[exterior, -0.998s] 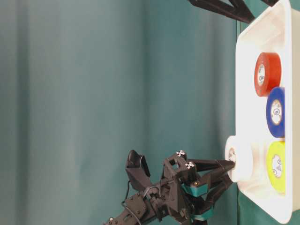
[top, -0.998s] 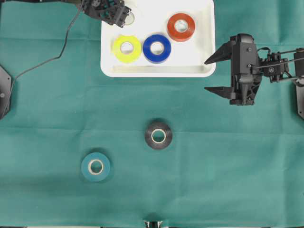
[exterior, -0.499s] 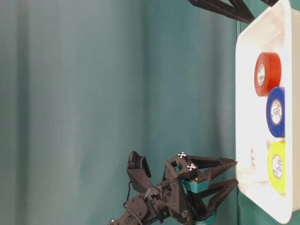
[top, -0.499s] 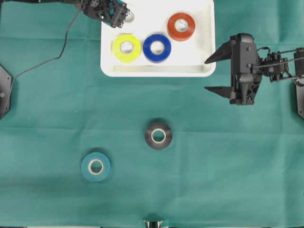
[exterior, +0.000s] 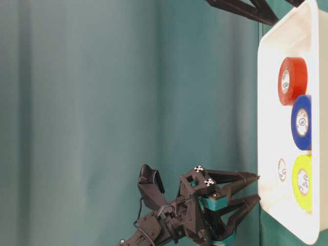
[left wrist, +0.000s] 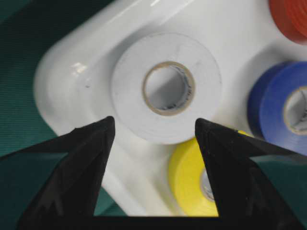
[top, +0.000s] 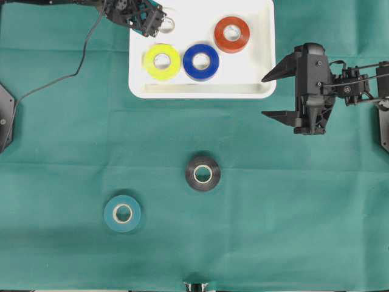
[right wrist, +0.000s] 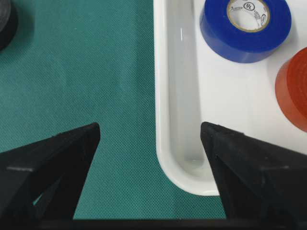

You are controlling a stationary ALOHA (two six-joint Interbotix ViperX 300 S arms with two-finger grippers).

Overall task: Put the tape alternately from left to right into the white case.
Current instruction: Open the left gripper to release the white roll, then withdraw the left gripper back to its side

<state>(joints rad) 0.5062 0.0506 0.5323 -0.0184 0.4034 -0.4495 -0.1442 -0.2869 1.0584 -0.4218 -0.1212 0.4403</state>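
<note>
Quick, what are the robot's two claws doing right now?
Left gripper: open, holding nothing, above the white roll.
Right gripper: open wide, empty.

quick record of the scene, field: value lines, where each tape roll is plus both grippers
in the case: yellow roll, blue roll, red roll, white roll
on the cloth: black roll, teal roll
white case: far side of the green cloth
left gripper: open, over the case's corner, white roll lying flat between and beyond its tips, not held
right gripper: open, empty, beside the case's right edge
left to place: black and teal
</note>
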